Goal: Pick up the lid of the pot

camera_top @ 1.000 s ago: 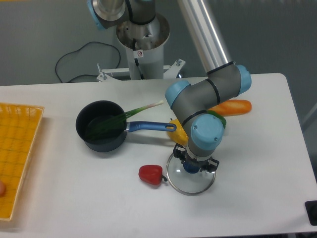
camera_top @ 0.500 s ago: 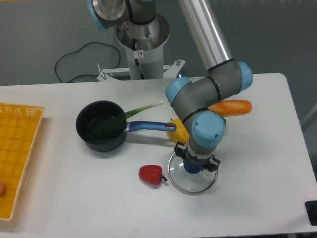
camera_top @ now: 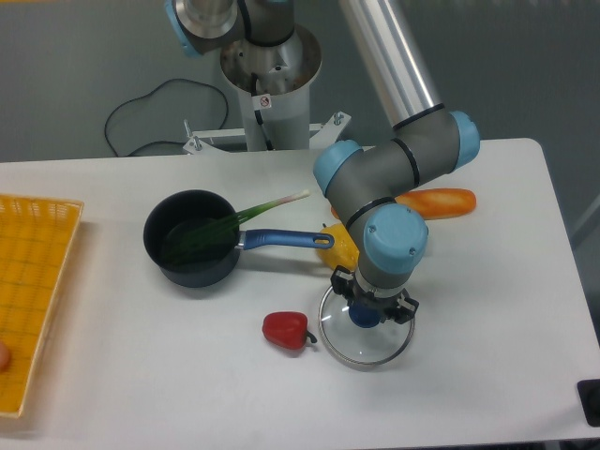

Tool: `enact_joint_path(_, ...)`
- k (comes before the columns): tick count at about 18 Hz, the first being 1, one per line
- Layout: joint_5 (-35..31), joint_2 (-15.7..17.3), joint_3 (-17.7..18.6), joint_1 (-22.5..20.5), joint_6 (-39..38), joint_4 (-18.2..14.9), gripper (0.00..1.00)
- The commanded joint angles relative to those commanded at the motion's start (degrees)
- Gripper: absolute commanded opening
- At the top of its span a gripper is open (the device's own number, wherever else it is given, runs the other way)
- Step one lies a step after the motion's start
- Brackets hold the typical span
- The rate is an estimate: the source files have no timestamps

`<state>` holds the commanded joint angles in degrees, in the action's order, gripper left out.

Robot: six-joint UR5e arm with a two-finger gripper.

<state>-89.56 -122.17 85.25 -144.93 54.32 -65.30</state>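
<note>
Pot lid (camera_top: pixel 364 349) lies lower right of centre; arm (camera_top: pixel 375 61) descends from top, pincer (camera_top: pixel 376 296) downward, fingers spread at knob (camera_top: pixel 365 317).

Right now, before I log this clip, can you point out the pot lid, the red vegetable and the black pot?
Pot lid (camera_top: pixel 363 347): fixed camera view, near part of the glass.
Red vegetable (camera_top: pixel 284 328): fixed camera view, middle of its body.
Black pot (camera_top: pixel 199 278): fixed camera view, near outer wall.

Bright light (rather soft, really).
</note>
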Motion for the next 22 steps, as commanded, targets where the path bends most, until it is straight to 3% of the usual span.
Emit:
enact_joint_path(12,-0.09,-0.79,0.61,0.26,0.0,0.09,0.43)
enact_joint_path(22,-0.09,-1.49,0.62,0.26,0.17,0.26,0.52)
